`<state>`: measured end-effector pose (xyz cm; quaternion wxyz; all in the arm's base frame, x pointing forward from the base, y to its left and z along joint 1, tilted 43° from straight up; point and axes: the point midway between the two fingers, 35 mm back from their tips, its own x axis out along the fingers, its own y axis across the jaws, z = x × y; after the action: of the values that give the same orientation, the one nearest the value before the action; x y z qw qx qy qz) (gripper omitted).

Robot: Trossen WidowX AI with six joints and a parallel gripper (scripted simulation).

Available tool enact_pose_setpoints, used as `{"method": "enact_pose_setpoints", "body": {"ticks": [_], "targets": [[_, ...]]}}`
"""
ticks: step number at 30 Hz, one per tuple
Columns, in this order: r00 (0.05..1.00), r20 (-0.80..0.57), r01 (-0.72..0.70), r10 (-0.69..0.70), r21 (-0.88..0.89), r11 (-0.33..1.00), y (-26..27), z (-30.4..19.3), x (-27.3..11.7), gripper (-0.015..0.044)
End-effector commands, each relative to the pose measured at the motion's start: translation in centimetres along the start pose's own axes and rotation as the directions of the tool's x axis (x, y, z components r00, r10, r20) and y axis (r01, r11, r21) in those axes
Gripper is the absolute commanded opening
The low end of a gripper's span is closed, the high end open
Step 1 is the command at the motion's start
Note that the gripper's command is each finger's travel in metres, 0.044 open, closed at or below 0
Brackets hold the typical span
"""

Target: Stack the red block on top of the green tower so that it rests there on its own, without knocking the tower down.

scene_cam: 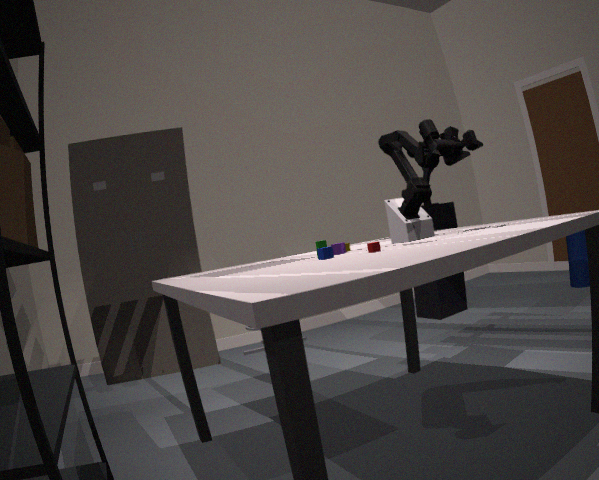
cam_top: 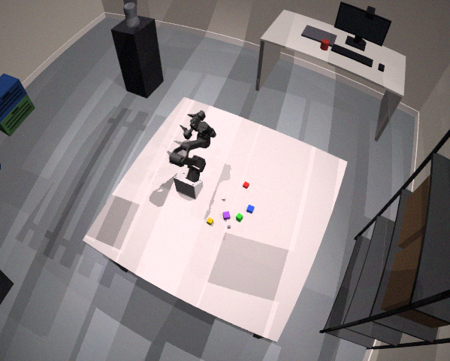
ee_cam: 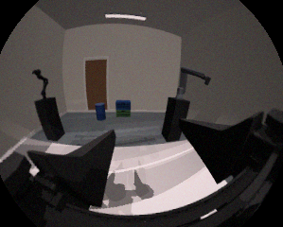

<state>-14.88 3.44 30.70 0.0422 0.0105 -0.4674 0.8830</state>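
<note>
1. Gripper raised above the table, fingers spread wide and holding nothing; your arm faces away from the blocks.
2. Red block sits alone on the table, well apart from the gripper.
3. Green tower stands among other blocks, so your approach looks tight.

Distractor blocks on white table: blue block at 2 o'clock of purple block; yellow block at 8 o'clock of purple, near. Desk at 1 o'clock of table w/ monitor, keyboard, red cup. Black shelving at 4 o'clock.
</note>
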Motion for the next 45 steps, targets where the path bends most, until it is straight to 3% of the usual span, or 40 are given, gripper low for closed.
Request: {"method": "enact_pose_setpoints", "body": {"ticks": [1, 11, 18, 25, 36, 45], "targets": [[1.0, -0.002, 0.003, -0.003, 0.003, 1.0, -0.1, 0.0, 0.0, 0.0426], [0.956, -0.168, 0.274, -0.239, 0.239, 0.931, -6.2, -4.9, -1.5, 0.044], [0.832, -0.381, 0.542, -0.404, 0.4, 0.739, -10.9, -10.4, -5.4, 0.044], [0.643, -0.594, 0.764, -0.484, 0.451, 0.462, -13.6, -15.8, -11.2, 0.044], [0.299, -0.849, 0.941, -0.436, 0.338, -0.013, -13.0, -21.5, -22.2, 0.044], [0.069, -0.962, 0.892, -0.265, 0.178, -0.415, -9.2, -23.2, -31.0, 0.044]]}}
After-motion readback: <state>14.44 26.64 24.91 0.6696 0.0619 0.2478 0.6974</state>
